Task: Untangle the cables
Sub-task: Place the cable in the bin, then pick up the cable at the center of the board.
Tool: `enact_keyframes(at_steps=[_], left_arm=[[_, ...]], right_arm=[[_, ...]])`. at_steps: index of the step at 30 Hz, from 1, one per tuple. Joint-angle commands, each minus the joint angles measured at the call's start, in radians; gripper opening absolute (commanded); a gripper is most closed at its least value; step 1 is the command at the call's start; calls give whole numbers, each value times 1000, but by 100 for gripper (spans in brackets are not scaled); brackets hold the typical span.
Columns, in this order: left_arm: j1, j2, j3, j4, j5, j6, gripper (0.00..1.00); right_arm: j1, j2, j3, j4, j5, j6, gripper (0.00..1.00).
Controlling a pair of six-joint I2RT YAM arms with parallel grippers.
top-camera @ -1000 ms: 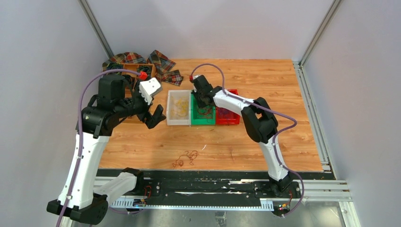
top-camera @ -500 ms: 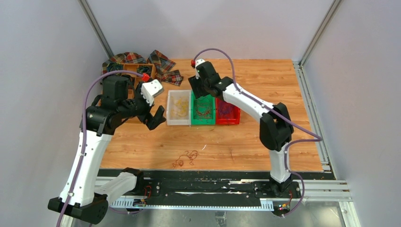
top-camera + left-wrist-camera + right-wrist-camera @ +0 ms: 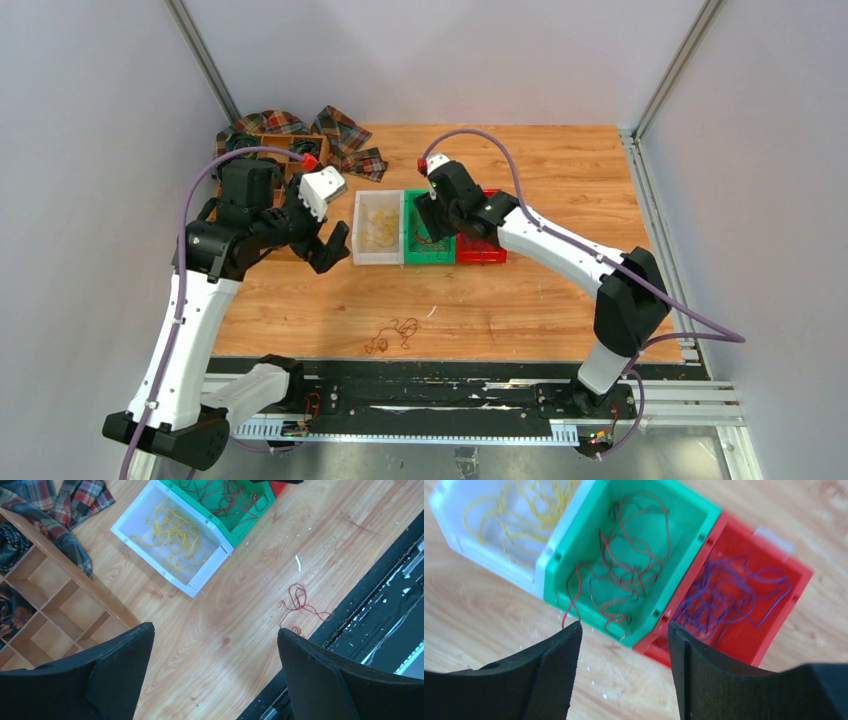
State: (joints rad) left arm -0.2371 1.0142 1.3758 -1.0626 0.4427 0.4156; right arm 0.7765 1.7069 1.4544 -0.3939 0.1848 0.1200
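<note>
A small clump of dark red cables (image 3: 392, 335) lies loose on the table near the front edge, also in the left wrist view (image 3: 300, 602). Yellow cables (image 3: 514, 510) fill the white bin (image 3: 362, 225). Red-brown cables (image 3: 624, 575) lie in the green bin (image 3: 704, 515), and one strand hangs over its near rim beside my right fingertip. Purple cables (image 3: 729, 595) lie in the red bin (image 3: 794, 605). My right gripper (image 3: 624, 630) hangs open and empty above the near edges of the green and red bins. My left gripper (image 3: 215, 635) is wide open over bare wood, left of the white bin.
A wooden compartment box (image 3: 285, 150) with plaid cloths (image 3: 340, 128) stands at the back left, also in the left wrist view (image 3: 50, 595). A black rail (image 3: 440, 395) runs along the table's front edge, just past the loose clump.
My right gripper has opened, risen out of the green bin and shifted right, leaving red-brown cables in it. The left arm has barely moved.
</note>
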Motion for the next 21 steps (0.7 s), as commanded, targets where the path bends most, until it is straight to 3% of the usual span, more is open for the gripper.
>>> enact_keyframes(at_steps=[1, 8, 13, 16, 21], left_arm=[[7, 9, -4, -39, 12, 25, 98], [7, 12, -8, -53, 5, 43, 98], [7, 3, -14, -63, 5, 63, 98], [7, -14, -43, -61, 13, 106, 98], [8, 6, -114, -61, -30, 173, 98]], right_arm=[[42, -50, -90, -38, 13, 40, 62], [113, 6, -88, -23, -11, 37, 46], [110, 93, -35, -13, -43, 34, 23], [70, 154, -8, 10, -68, 56, 4], [21, 254, 79, 45, -92, 57, 1]])
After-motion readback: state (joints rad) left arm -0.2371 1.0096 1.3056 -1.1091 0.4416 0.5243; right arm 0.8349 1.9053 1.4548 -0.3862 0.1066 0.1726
